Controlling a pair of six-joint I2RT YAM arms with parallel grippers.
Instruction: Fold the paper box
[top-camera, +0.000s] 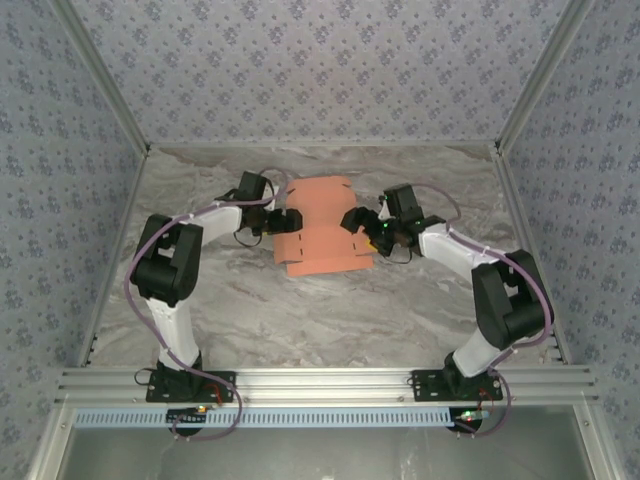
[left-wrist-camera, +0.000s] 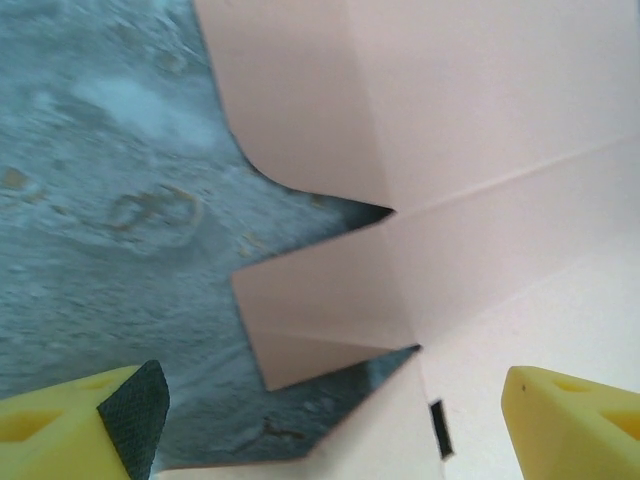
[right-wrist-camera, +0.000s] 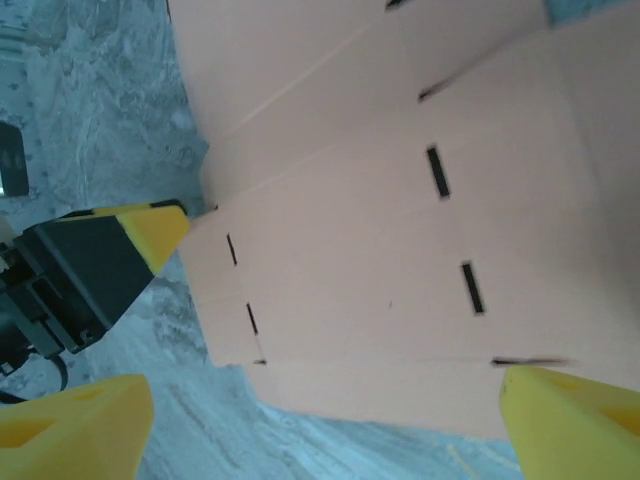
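Plainly, both end effectors are wide apart and clamp nothing. The left end effector straddles the left edge of the paper box, one yellow finger over the sheet and the other, faced with a dark pad, over the desk. The right end effector hovers at the sheet's right edge, its yellow fingers spread over the card. The paper box lies mid-desk between them as a salmon-orange die-cut sheet of thin matte cardboard, partly raised along its creases. The left wrist view shows a round-cornered flap and a smaller creased tab. The right wrist view shows narrow dark slots. The desk is grey and marble-veined. Both arms bend elbows-out, their forearms angling inward towards the sheet.
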